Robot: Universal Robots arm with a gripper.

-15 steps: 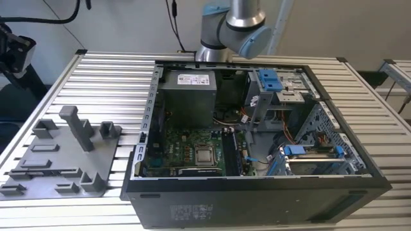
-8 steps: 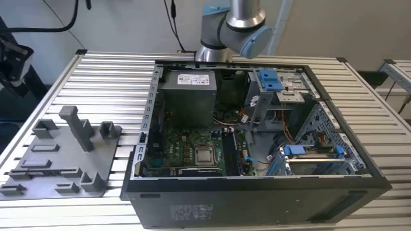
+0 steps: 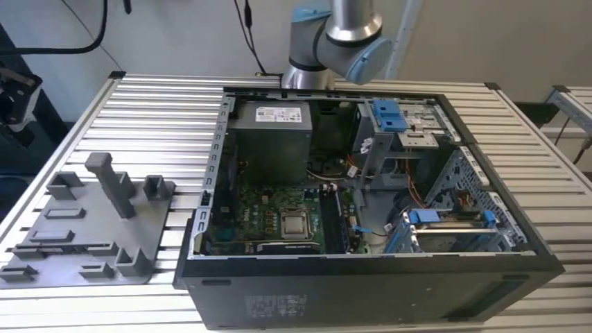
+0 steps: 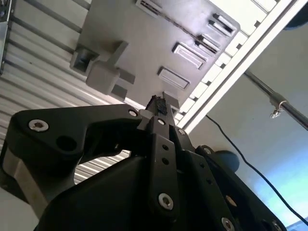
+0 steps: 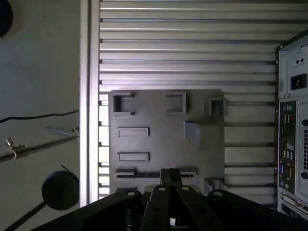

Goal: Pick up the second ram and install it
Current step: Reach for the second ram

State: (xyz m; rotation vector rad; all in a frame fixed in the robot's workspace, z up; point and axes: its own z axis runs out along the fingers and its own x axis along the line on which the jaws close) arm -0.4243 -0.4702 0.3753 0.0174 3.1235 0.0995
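Gripper is being held high over the grey tray, w/ both black fingers drawn right together. In the second wrist view a small dark, bumpy-edged bit is being seen at the tips. It is being judged to be part of the fingers, w/ no ram stick being held. In the first wrist view the tips are being seen above the long slot near one edge of the tray. In the exterior view the tray is sitting on the slatted table, just beside the open PC case on the exterior view's left. The tray's holders are all showing plain grey, but the pick-up is being judged not yet done and the carry is being judged still to come. No part of the install is being shown as done. For a clean carry, the squeeze is best being held firm and square, since a thin board is easily twisted or slipped when gripped at approx. one spot. Height is best being held enough to clear the upright post and the case's side wall. The stick's long edge is best being held level, w/o swing, on the way to the motherboard by the CPU socket.
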